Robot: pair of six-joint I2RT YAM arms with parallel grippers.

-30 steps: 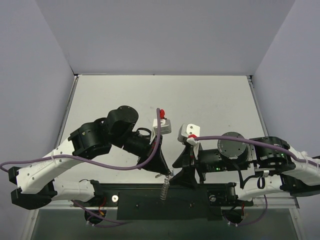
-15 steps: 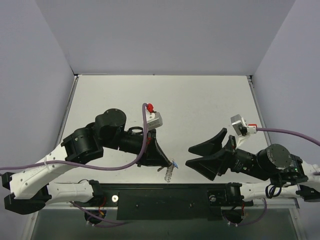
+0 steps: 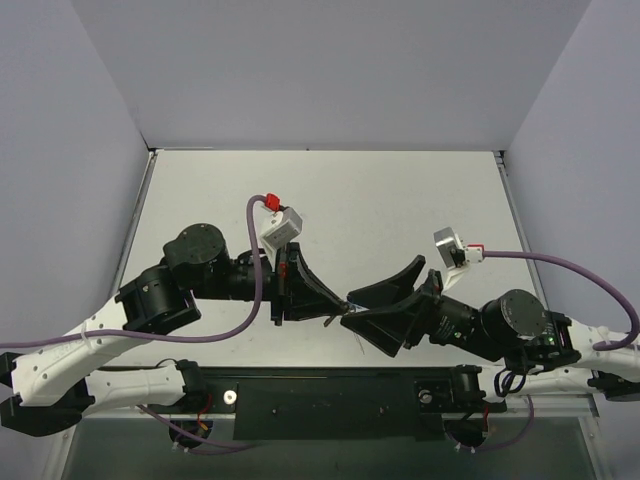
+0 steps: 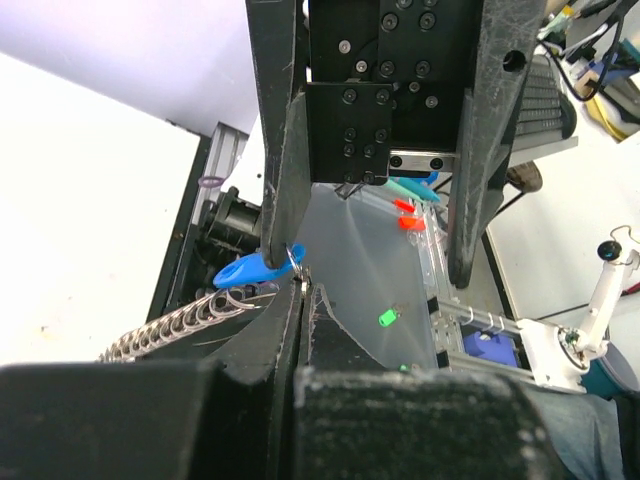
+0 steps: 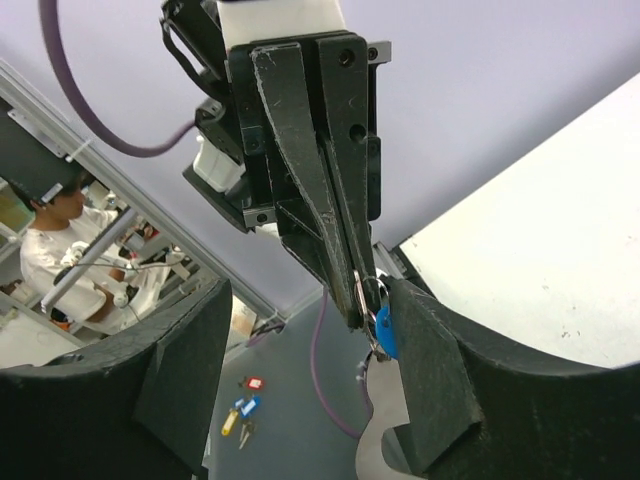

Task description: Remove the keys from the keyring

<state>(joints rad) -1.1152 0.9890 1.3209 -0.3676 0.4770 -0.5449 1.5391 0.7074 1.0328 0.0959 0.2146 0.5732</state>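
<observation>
- Top external view: the black fingers of the left arm [image 3: 328,306] are seen pointing right over the near part of the white tabletop [image 3: 400,200], clenched tip to tip.
- The black fingers of the right arm [image 3: 390,288] are pointed left towards them and are spread wide, released. One tip lies on each side of the left tips, and nothing is grasped by them.
- Right wrist view: the thin, pale silvery loop of the keyring [image 5: 371,293] is seen pinched at the very tip of the clenched fingers of the left arm, so the keyring is held up off the tabletop.
- The small key with the bright blue plastic head [image 5: 385,335] is hung on the keyring just below that grip, between the spread fingers of the right arm and close to one of them.
- A white part of the robot is seen in the background below the same spot.
- Left wrist view: the short silver link chain [image 4: 170,328] is seen trailing away from the grip beside the blue head.
- One finger of the right arm is shown with its tip right at the blue head; whether it is touched cannot be told.
- The smaller plain silver key can be made out in the top external view.
</observation>
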